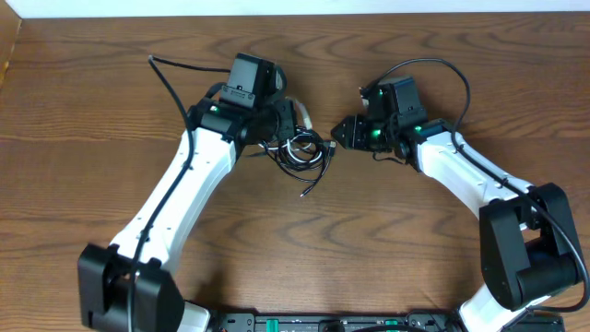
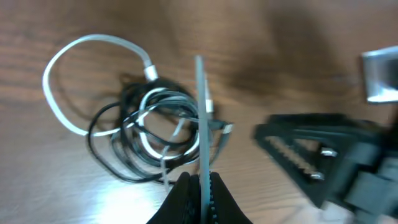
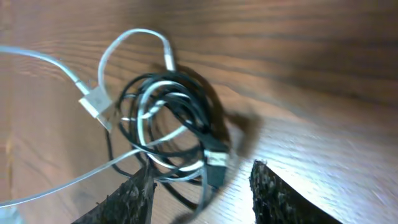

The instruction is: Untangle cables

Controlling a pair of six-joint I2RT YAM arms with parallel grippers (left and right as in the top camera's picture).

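On the wooden table (image 1: 415, 258) between our arms, the black cable (image 3: 200, 124) and white cable (image 2: 93, 38) lie knotted in one bundle, untangling barely begun, our left gripper (image 2: 200, 183) pinching a white cable strand and our right gripper (image 3: 202, 193) partly open just beside the bundle.

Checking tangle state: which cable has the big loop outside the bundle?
The white cable: its loop arcs clear of the bundle; the black cable lies coiled.

Brown wood-grain table (image 1: 369, 263), glossy in patches, pale strip (image 1: 304, 6) beyond its far edge in overhead view
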